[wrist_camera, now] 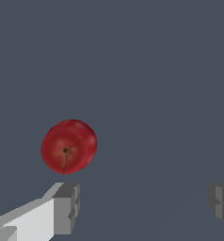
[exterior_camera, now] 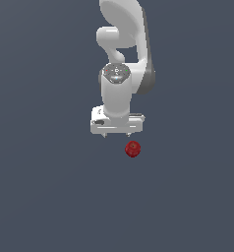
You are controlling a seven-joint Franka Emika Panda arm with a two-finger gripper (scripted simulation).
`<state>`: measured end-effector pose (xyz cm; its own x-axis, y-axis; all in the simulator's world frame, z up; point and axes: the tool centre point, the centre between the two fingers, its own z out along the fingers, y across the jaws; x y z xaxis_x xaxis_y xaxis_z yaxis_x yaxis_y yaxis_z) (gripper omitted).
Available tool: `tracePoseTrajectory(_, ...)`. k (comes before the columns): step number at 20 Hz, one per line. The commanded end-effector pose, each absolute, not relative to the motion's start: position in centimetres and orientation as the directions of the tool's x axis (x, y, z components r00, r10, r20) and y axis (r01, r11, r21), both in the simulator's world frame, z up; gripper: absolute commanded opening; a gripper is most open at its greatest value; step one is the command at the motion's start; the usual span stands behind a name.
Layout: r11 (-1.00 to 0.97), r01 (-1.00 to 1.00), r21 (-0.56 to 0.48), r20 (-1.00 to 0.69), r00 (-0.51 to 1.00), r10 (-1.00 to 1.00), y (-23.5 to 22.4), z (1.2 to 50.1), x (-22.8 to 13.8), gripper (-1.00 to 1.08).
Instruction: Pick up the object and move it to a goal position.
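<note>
Apple-looking object (exterior_camera: pixel 132 148) first: it's a small, glossy, dark red ball sitting on the plain grey desk (exterior_camera: pixel 40 197), and as far as we can tell it hasn't been picked up yet. So we'd say the task is barely started. No grasp, no lift, and we can't spot any goal marker in either view, so where it's meant to end up is anyone's guess from here.

Going left to right in the exterior view: bare desk on the left, then the white arm (exterior_camera: pixel 121 59) coming down the middle with our pincer (exterior_camera: pixel 117 134) at the end of it, then the object just off the pincer's corner toward the exterior view's right, and more bare desk after that.

Now the pincer. In the wrist view its two fingers (wrist_camera: pixel 67 207) are spread wide, way wider than the object (wrist_camera: pixel 68 146), and there's nothing between them. The ball sits just beyond one finger rather than in the gap, not touching as far as we can see. So we've got hold of nothing. Our read is the pincer needs to shift over so the ball sits centred between the fingers, then drop and close. Being round and glossy, it might roll if a finger nudges it.
</note>
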<state>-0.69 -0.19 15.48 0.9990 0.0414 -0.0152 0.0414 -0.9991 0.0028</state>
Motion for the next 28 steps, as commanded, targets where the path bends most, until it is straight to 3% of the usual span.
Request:
tracePoseTrajectory(1, -0.999, 0.041, 0.003, -0.015, 0.999, 0.041, -0.2, 15.5, -0.7, 1.00)
tracePoseTrajectory(15, -0.997, 0.076, 0.006, -0.034, 0.997, 0.076, 1.5, 15.1, -0.7, 1.00)
tracePoseTrajectory(28, -0.997, -0.076, 0.006, -0.027, 0.997, -0.076, 3.0, 13.9, -0.5, 1.00)
